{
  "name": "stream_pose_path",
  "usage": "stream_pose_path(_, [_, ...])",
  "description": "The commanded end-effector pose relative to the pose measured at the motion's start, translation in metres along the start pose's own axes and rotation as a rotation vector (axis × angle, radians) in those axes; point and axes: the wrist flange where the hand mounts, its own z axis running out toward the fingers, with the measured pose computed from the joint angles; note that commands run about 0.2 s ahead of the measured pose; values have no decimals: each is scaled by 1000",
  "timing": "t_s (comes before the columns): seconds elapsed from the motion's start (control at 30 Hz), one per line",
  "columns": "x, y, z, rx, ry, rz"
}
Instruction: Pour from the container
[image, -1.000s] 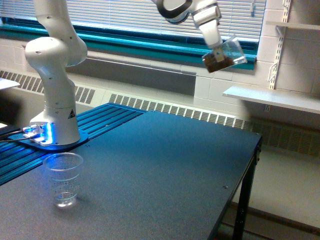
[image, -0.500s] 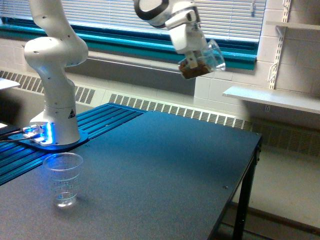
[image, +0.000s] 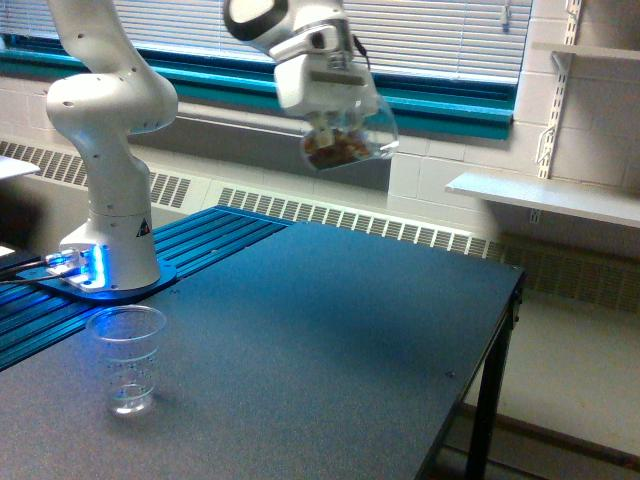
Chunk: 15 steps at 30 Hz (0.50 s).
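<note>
- The carrying step is judged to be in hand: the container (image: 349, 141) is held high above the table (image: 330, 340), well apart from the ridged clear cup (image: 127, 358) that stands near the exterior view's left edge of the tabletop, just in front of the arm's base (image: 108, 262).
- Pouring is not yet under way; no pieces are seen in the air or in the ridged cup.
- The container is seen tilted, with brown nut-like pieces (image: 336, 150) gathered in its lower part.
- For the next move, the container is judged to need bringing toward the exterior view's left and downward until its mouth is above the ridged cup, and only then tipping further; spilling on the way is a risk, given the tilt.
- The container is carried directly beneath the gripper (image: 334, 117), touching it at its upper wall.
- The fingers are closed on the container, so far as can be made out; the pads themselves are blurred and partly hidden by the wrist housing.
</note>
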Motion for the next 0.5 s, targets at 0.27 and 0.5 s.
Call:
stream_pose_path(0.27, [46, 75, 23, -99, 6, 237])
stream_pose_path(0.5, [47, 105, 33, -139, -14, 302])
